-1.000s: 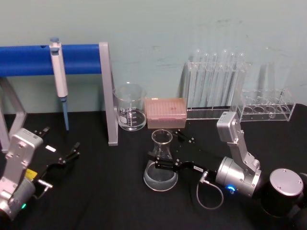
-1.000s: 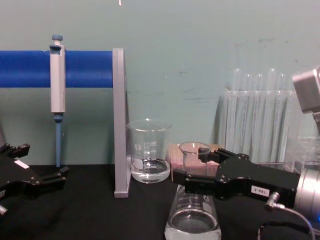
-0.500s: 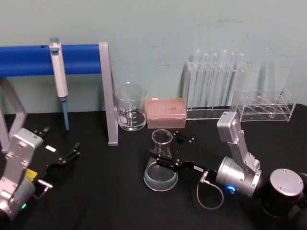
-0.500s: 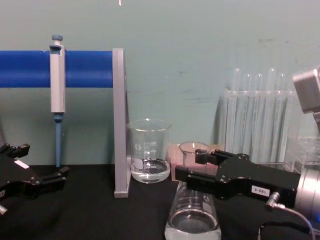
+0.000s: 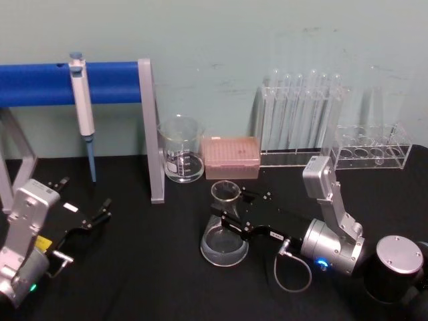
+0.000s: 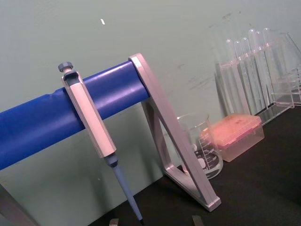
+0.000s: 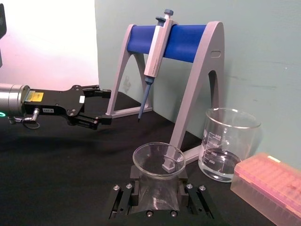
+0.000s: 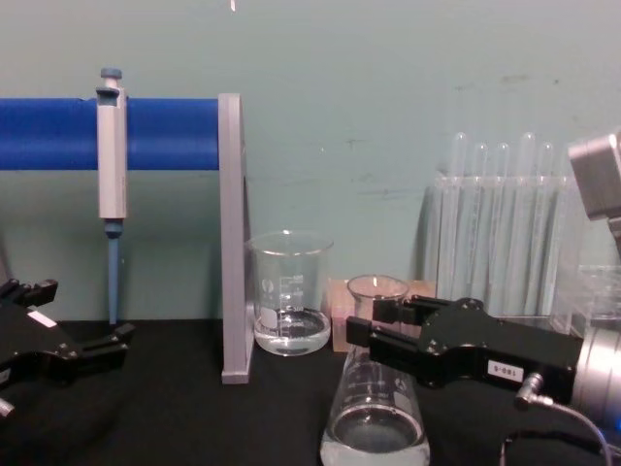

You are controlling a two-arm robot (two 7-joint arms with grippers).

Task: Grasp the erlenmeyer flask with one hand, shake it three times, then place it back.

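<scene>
Where the flask stands: the erlenmeyer flask (image 5: 224,231) is upright near the middle of the bench (image 5: 147,274). It sits nearer the front edge than the glass beaker (image 5: 181,158) and the pink tip box (image 5: 231,157), which stand along the back edge.
Right gripper: the right gripper (image 5: 227,215) reaches in from the bench's right edge. Its fingers (image 7: 123,201) are closed on either side of the flask where the neck widens into the cone, which looks like a hold on the glass.
Left gripper: the left gripper (image 7: 104,107) is parked toward the left edge with its fingers spread and holding nothing.
Weight: probably light, being thin glass with only a shallow pool of clear liquid, so most of the mass sits low in the wide base.
Surface: smooth, hard and likely slippery, and the sloping cone gives the fingers little purchase.
Fragility: rigid and breakable, so a hard squeeze or a knock on the bench could crack it.
Where to hold: best at the narrow neck just above the shoulder, where the walls run nearly straight and the flare below resists slipping.
Shaking risk: the mouth is open and the liquid is low, so gentle swings should keep it in.
Hard to tell: the chest view cuts off the base, but the head view shows the flask resting on the bench. How firmly the fingers press cannot be read through the glass, and the graduation marks are too faint to read.
</scene>
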